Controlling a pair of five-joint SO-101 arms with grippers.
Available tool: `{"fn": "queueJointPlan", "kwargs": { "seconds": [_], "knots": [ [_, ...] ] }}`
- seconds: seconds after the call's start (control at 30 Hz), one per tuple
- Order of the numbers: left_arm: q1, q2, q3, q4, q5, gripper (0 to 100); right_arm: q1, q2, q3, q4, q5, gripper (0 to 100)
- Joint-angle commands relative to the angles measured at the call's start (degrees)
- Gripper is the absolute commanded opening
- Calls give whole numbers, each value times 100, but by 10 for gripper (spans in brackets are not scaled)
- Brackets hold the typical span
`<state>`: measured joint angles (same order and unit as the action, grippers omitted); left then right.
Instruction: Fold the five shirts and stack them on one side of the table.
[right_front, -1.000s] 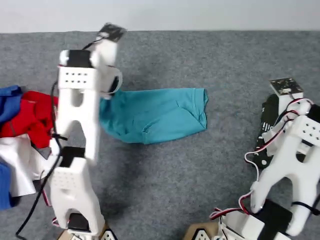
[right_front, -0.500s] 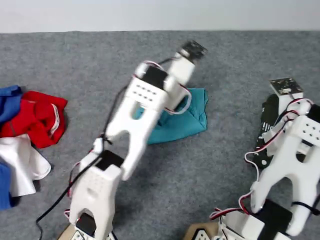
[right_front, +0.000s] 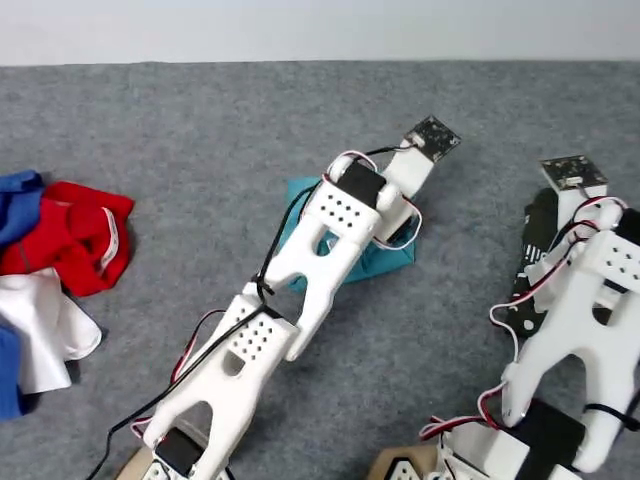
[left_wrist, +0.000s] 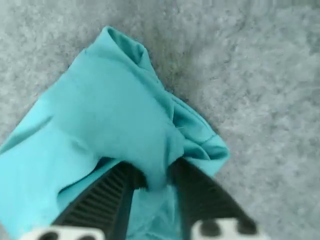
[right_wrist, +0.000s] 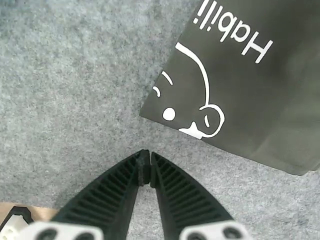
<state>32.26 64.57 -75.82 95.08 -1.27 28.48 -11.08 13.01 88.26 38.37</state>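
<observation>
A teal shirt (right_front: 302, 197) lies mid-table, doubled over on itself and mostly under my left arm. In the left wrist view, my left gripper (left_wrist: 155, 181) is opening over a fold of the teal shirt (left_wrist: 110, 115), letting it go just above the grey table. The left gripper (right_front: 398, 222) sits over the shirt's right end in the high view. My right gripper (right_wrist: 146, 167) is shut on nothing and hovers over bare table beside a folded black shirt (right_wrist: 250, 85) with white print. That black shirt (right_front: 540, 240) lies at the right edge, partly under the right arm.
A loose pile lies at the left edge: a red shirt (right_front: 70, 235), a blue shirt (right_front: 15, 205) and a white shirt (right_front: 40, 325). The grey table (right_front: 200, 120) has open room at the back and between the pile and the teal shirt.
My left arm swung from the left side to the right, carrying the teal shirt's left end over onto its right half. The right arm kept still.
</observation>
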Motion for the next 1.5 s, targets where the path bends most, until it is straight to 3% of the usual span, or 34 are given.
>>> {"fn": "queueJointPlan", "kwargs": {
  "seconds": [0.0,0.23,0.4,0.8,1.1,1.47],
  "knots": [
    [0,-79,-734,571,44,183,57,-233,-26,-4,-62,10],
    [-422,-1064,-391,571,9,215,-198,-233,-44,-4,-70,10],
    [-782,-2215,558,571,9,210,-743,-224,-70,-119,-149,10],
    [-1934,-5160,3996,563,-818,5,-2563,-215,-70,-1982,-1574,10],
    [-3323,-6831,6413,545,-1178,6,-3767,295,-70,-2633,-2251,12],
    [-5916,-7631,7934,527,-1952,6,-4620,1745,-818,-3486,-2224,15]
  ]
}}
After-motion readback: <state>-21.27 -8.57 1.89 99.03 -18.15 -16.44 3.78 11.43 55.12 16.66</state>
